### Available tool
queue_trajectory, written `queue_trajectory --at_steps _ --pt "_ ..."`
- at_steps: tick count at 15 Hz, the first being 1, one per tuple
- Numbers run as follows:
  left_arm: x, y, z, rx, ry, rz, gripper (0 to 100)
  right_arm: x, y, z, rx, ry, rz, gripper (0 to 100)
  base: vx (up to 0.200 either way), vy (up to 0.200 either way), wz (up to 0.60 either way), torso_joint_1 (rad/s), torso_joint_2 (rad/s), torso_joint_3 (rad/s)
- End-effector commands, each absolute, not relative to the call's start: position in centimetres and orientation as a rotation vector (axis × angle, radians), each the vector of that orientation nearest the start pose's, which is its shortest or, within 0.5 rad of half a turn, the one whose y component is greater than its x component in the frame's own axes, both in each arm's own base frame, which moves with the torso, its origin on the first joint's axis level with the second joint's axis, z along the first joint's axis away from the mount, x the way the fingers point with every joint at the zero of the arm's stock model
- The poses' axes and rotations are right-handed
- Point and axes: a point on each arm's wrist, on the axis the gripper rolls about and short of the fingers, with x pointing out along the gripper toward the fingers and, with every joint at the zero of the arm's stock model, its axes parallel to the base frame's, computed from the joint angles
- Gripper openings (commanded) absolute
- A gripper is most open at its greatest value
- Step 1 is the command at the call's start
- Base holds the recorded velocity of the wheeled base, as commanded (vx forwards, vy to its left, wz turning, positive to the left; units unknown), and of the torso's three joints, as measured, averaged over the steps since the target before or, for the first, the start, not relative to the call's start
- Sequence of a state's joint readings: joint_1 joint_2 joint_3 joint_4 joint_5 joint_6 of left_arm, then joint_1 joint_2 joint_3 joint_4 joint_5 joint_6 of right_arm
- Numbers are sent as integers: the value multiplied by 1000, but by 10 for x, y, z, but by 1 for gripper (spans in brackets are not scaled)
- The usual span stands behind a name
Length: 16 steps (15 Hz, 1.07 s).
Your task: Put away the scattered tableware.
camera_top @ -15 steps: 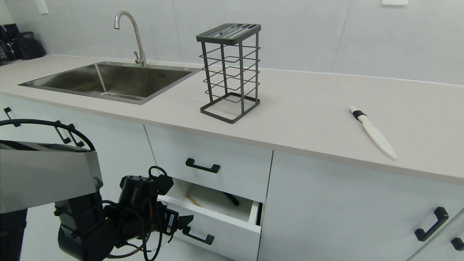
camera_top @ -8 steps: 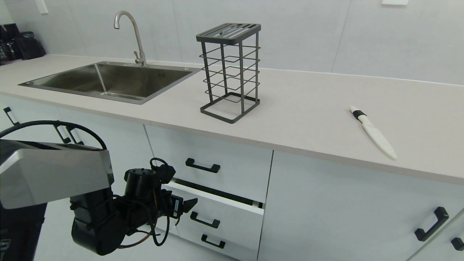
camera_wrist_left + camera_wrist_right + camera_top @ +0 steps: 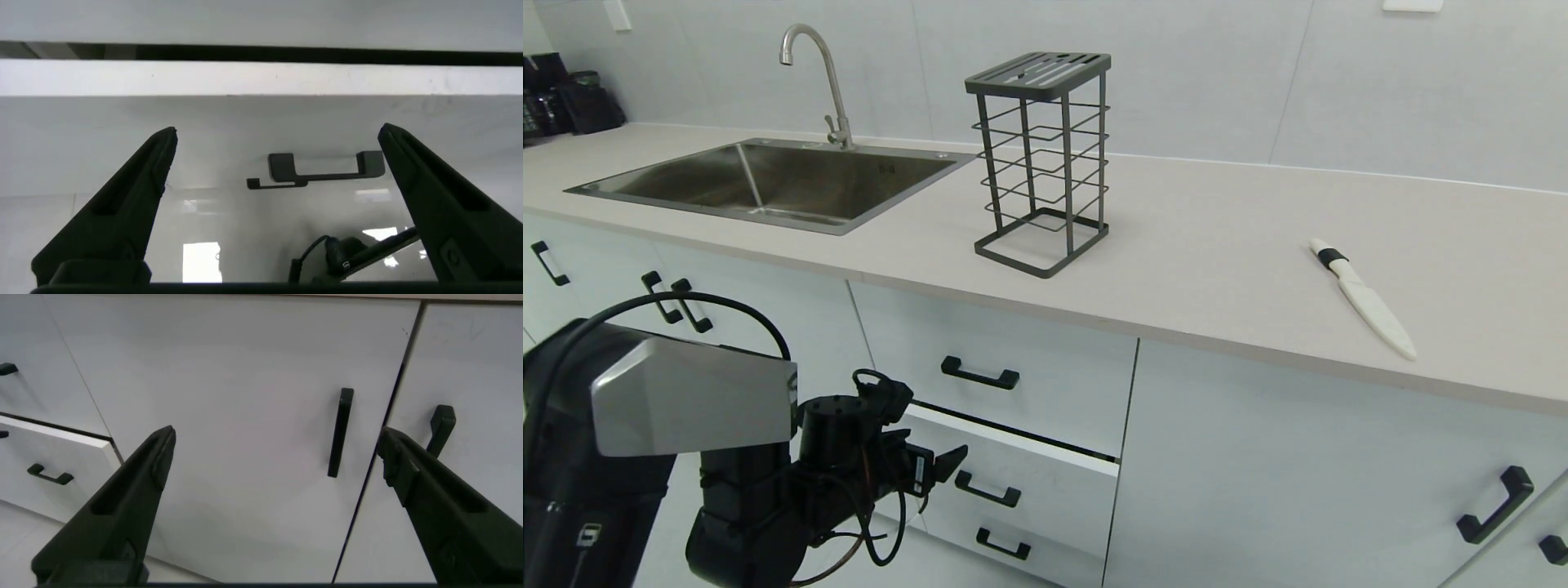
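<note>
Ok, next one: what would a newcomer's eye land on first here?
The tall black wire rack standing mid-counter, beside the sink, draws the eye first. Next, a white knife lies alone on the counter to the right. Low on the left, the left claw hovers open before a drawer that stands slightly ajar.

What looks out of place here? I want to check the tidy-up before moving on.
Two things. A white knife lies loose on the countertop, well apart from the empty knife rack. Below, the second drawer sits slightly ajar, a dark gap showing above its front.
</note>
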<state>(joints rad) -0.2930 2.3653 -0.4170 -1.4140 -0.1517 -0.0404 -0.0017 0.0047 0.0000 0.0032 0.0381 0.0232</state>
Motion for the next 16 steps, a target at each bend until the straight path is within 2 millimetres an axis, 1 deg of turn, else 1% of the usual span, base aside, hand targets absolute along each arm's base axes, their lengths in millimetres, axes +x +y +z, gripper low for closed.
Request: queue_trajectory --at_steps 1,3,4,10,11,12,13,15,16 --pt "293 -93 -43 3 578 -423 100 -22 1 75 23 11 37 100 0 0 0 0 0 0" --pt "301 -94 -49 2 567 -422 100 -22 1 75 23 11 37 100 0 0 0 0 0 0" --pt "310 -96 -49 -2 541 -422 100 -22 1 75 23 10 37 100 0 0 0 0 0 0" --pt "319 -99 -46 -23 506 -416 100 -22 1 75 23 11 37 100 0 0 0 0 0 0" --pt "313 -99 -46 -20 522 -421 100 -22 1 75 23 10 37 100 0 0 0 0 0 0" --pt "300 -98 -44 -16 545 -426 100 -22 1 75 23 10 37 100 0 0 0 0 0 0" --pt "278 -95 -32 -13 558 -442 100 -22 1 75 23 10 38 100 0 0 0 0 0 0" --pt "241 -86 4 -12 536 -459 100 -22 1 75 23 10 37 100 0 0 0 0 0 0" --pt "222 -80 28 -16 488 -466 100 -22 1 76 23 10 37 100 0 0 0 0 0 0"
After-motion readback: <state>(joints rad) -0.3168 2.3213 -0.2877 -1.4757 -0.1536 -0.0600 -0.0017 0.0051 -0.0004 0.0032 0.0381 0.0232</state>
